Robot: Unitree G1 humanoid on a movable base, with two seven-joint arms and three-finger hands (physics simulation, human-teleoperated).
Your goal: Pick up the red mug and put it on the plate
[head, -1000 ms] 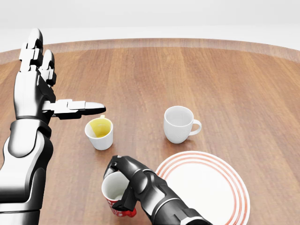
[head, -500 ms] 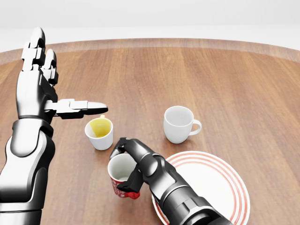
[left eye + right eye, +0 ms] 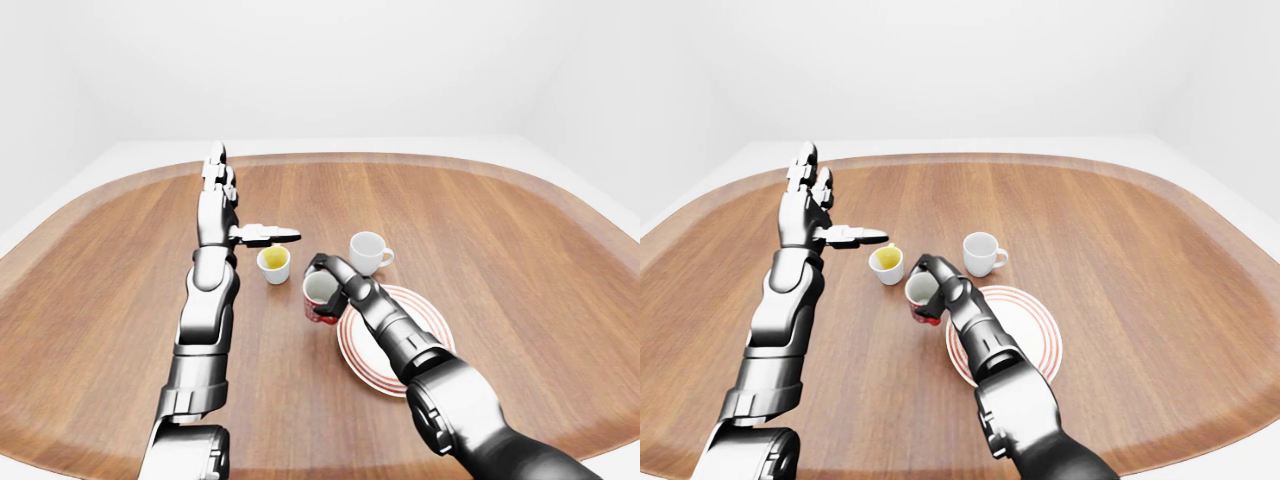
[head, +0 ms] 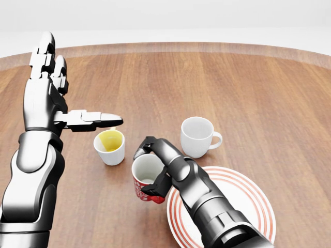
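The red mug [image 4: 145, 182], white inside, is held in my right hand [image 4: 154, 170], whose fingers close round its rim and side. It hangs just left of the plate [image 4: 243, 206], a white plate with red rings at the lower right of the head view. The mug's base looks lifted off the wood. My left hand [image 4: 57, 103] is open, fingers spread, raised above the table at the left, with its thumb pointing right over a yellow-lined cup [image 4: 109, 146].
A white mug [image 4: 197, 136] with its handle to the right stands just above the plate. The white cup with a yellow inside stands left of the red mug. All rest on a large round wooden table [image 4: 248, 93].
My right hand has carried the red mug up and to the right in the head view, from the bottom edge to beside the plate's left rim. The left hand has barely shifted.
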